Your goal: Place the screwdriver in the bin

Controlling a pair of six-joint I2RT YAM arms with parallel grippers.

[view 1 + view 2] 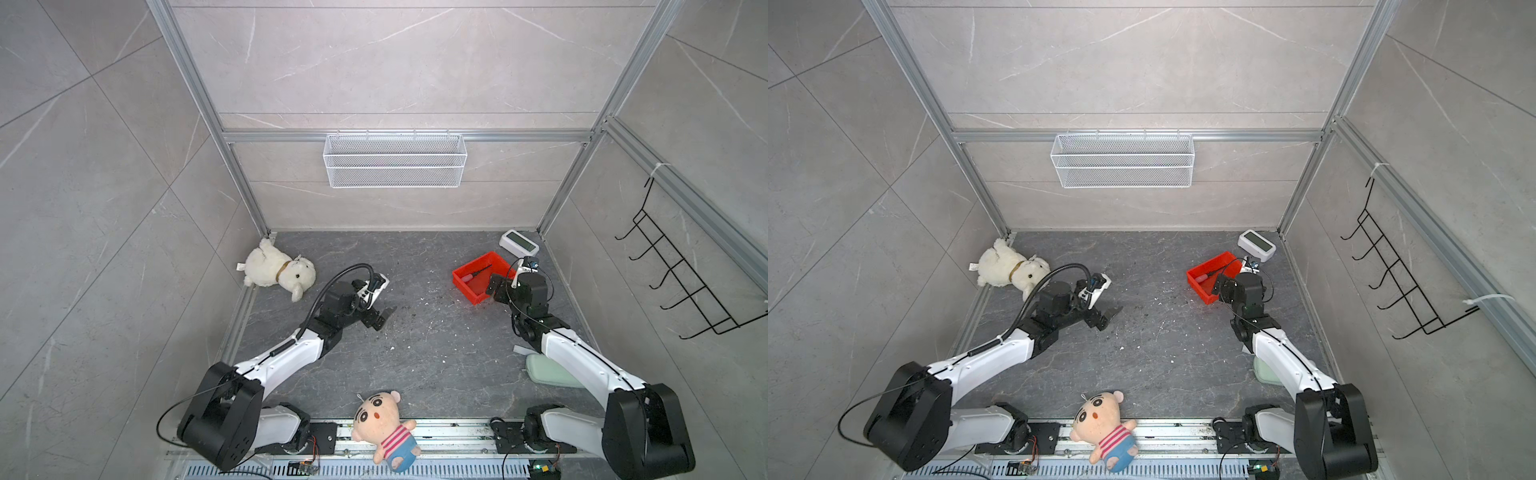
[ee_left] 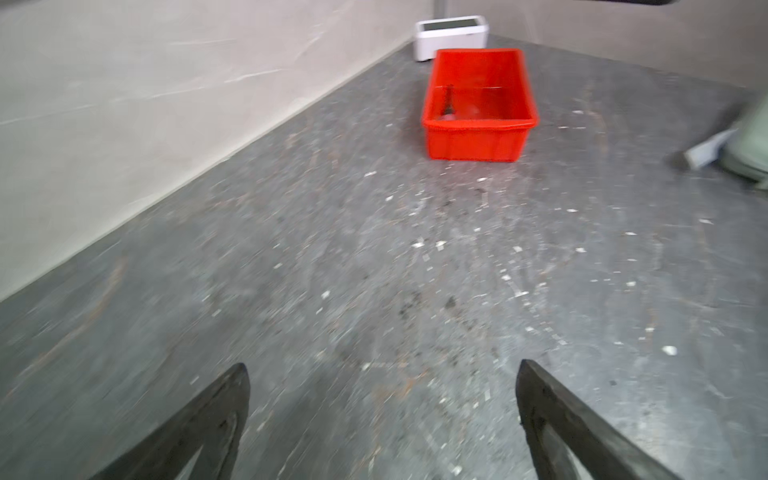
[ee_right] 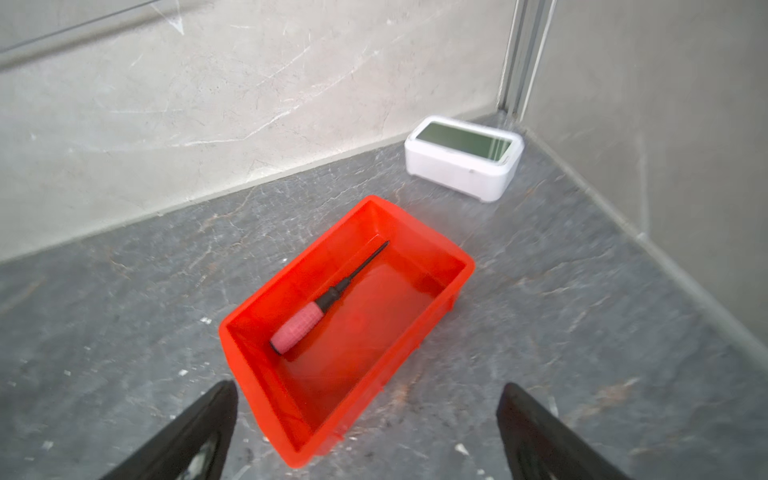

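Screwdriver (image 3: 330, 296) lies loose on the floor of the red bin (image 3: 424, 232), aslant along one long wall, pink handle toward the near end and black tip toward the far one — by the look of it, the placement the task asks for is done. Right pincer (image 3: 368, 388) hangs over the bin's near end with its jaws spread wide and nothing between them; in both top views the gripper covers part of the bin's right side. Left pincer (image 2: 382, 365), equally wide and empty, hovers low over the dark counter (image 2: 291, 249), well apart from the bin. The risk lies in the retreat: a jaw pulled back low could catch the near rim, and so light a tray would likely slide or tip — spilling a tool whose round handle would roll freely. A shove the other way could push the bin into the white clock (image 3: 463, 160) standing near its far corner. Lifting clear before drawing back looks the safer course.
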